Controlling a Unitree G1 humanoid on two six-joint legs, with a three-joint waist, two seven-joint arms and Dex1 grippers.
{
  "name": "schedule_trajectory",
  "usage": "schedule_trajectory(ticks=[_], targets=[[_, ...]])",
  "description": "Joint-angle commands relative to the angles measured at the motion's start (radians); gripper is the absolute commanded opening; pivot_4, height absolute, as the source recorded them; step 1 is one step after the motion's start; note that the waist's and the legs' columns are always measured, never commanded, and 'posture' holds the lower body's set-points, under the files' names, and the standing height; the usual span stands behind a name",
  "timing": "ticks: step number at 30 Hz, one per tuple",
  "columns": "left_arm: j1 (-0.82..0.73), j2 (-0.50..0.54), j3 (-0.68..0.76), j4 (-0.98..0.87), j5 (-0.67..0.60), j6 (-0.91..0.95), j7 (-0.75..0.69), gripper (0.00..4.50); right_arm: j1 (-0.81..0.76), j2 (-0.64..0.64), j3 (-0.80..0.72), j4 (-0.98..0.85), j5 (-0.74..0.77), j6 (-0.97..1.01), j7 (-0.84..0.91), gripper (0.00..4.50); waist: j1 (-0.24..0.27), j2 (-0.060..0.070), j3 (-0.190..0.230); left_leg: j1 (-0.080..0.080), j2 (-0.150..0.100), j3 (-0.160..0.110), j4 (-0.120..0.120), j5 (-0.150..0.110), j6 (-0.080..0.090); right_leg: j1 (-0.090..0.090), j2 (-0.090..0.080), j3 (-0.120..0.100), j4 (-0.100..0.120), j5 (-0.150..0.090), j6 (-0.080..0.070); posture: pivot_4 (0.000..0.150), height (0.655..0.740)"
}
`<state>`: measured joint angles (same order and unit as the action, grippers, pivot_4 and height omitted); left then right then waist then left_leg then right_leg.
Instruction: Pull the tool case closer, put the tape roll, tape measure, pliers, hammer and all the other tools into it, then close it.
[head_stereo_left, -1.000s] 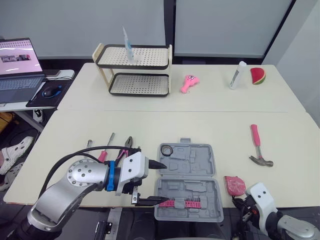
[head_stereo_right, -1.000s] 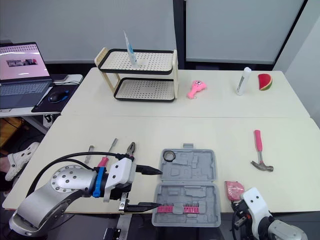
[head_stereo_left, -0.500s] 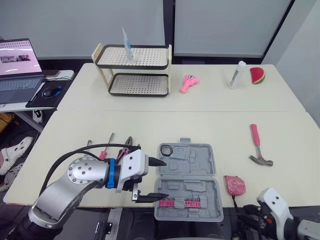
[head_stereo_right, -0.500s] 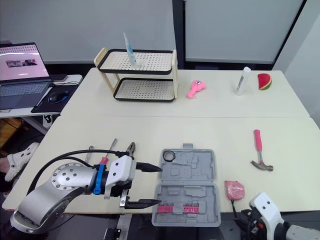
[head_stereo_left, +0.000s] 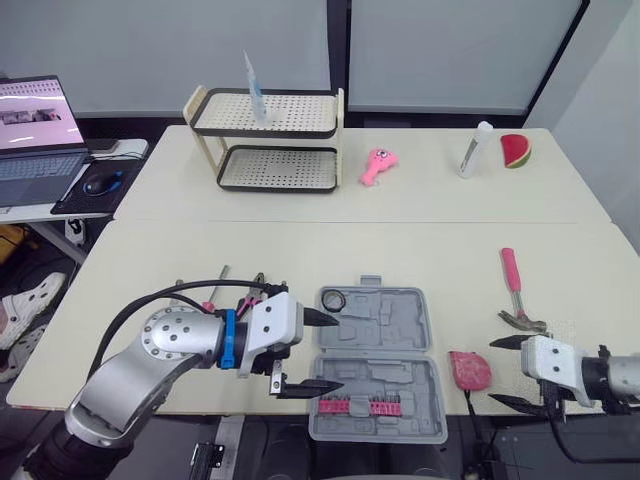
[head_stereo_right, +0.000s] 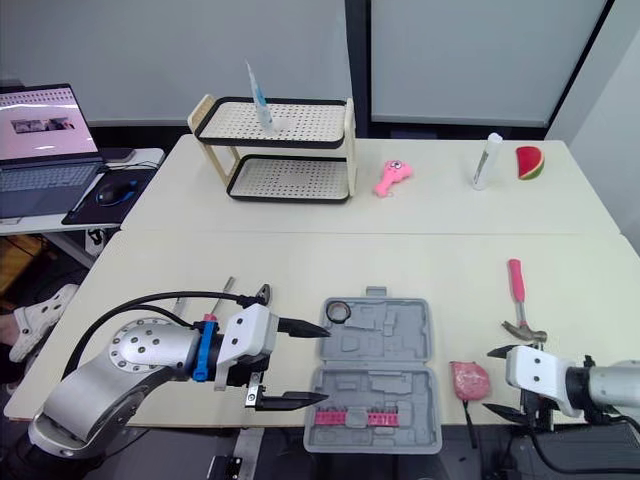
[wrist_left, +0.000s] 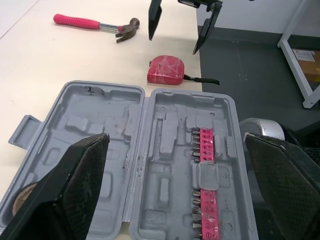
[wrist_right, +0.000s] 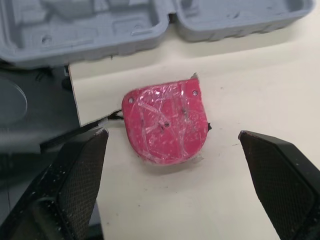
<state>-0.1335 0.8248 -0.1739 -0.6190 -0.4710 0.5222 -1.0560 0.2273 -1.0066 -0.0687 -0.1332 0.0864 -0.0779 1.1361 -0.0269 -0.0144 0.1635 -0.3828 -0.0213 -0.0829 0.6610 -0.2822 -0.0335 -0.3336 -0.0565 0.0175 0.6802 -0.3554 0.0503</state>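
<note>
Right eye view: right hand (head_stereo_right: 489, 380), newly raised to desk level, open, tape measure (head_stereo_right: 468, 379) just ahead of its fingers; grasp likely next. Left hand (head_stereo_right: 326, 363) open at case (head_stereo_right: 385, 330).

Two-tier rack (head_stereo_left: 270, 134), laptop (head_stereo_left: 35, 125), pink toy (head_stereo_left: 378, 165), white bottle (head_stereo_left: 474, 150), watermelon slice (head_stereo_left: 516, 152).

**Open case at the near edge, tools on both sides**

Near edge, centre: tool case (head_stereo_left: 385, 322), lying open. Holds tape roll (head_stereo_left: 333, 299) in the far-left corner of the far half and bit strip (head_stereo_left: 360, 406) in the near half.

Left of the case: pliers (head_stereo_right: 262, 293) and screwdrivers (head_stereo_left: 219, 279), partly behind left gripper (head_stereo_left: 343, 352), poised at the case's left side.

Right of the case: tape measure (head_stereo_left: 469, 369) just beside it, right gripper (head_stereo_left: 492, 372) just right of that, hammer (head_stereo_left: 517, 295) farther back.

On the far table: rack (head_stereo_left: 268, 140) at left with a tube (head_stereo_left: 253, 90) on the top shelf, then toy (head_stereo_left: 378, 165), bottle (head_stereo_left: 475, 150) and watermelon slice (head_stereo_left: 516, 151) to the right.

Far left, on a side desk: laptop (head_stereo_left: 35, 125) and mouse (head_stereo_left: 103, 183).
</note>
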Motion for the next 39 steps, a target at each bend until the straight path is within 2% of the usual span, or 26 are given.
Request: schedule_trajectory(ticks=[1,16,27,30,32,39], targets=[[-0.002,-0.003,-0.01,-0.034,-0.006,-0.002,0.003,4.5,-0.056,-0.003,0.06,0.041,-0.018,-0.036,0.043,4.47,0.0,0.0,0.0,0.0,0.0,0.0,0.0,0.0,0.0,0.0,0.0,0.0,0.0,0.0,0.0,0.15,0.729],[0.006,-0.007,-0.034,-0.042,0.003,-0.016,-0.001,4.5,-0.222,0.028,0.2,0.205,-0.081,-0.101,0.059,4.47,0.001,0.0,0.0,0.0,0.0,0.0,0.001,0.0,0.0,0.0,-0.001,0.0,0.0,0.0,0.0,0.15,0.729],[0.023,-0.006,-0.04,-0.028,0.019,-0.046,-0.007,4.5,-0.266,0.041,0.241,0.249,-0.09,-0.116,0.068,4.47,0.001,0.0,0.0,0.0,0.0,0.0,0.001,0.0,0.0,0.0,-0.001,0.0,0.0,0.0,0.0,0.15,0.729],[0.023,-0.007,-0.041,-0.02,0.024,-0.053,-0.01,4.5,-0.272,0.046,0.25,0.256,-0.096,-0.124,0.067,3.84,0.001,0.0,0.0,0.0,0.0,0.0,0.001,0.0,0.0,0.0,-0.001,0.0,0.0,0.0,0.0,0.15,0.729],[0.021,-0.008,-0.04,-0.015,0.026,-0.055,-0.011,4.5,-0.278,0.054,0.254,0.259,-0.103,-0.127,0.061,3.22,0.001,0.0,0.0,0.0,0.0,0.0,0.001,0.0,0.0,0.0,-0.001,0.0,0.0,0.0,0.0,0.15,0.729],[0.015,-0.015,-0.038,0.008,0.037,-0.067,-0.011,4.5,-0.288,0.062,0.241,0.249,-0.106,-0.12,0.045,3.18,0.001,0.0,0.0,0.0,0.0,0.0,0.001,0.0,0.0,0.0,-0.001,0.0,0.0,0.0,0.0,0.15,0.729]])
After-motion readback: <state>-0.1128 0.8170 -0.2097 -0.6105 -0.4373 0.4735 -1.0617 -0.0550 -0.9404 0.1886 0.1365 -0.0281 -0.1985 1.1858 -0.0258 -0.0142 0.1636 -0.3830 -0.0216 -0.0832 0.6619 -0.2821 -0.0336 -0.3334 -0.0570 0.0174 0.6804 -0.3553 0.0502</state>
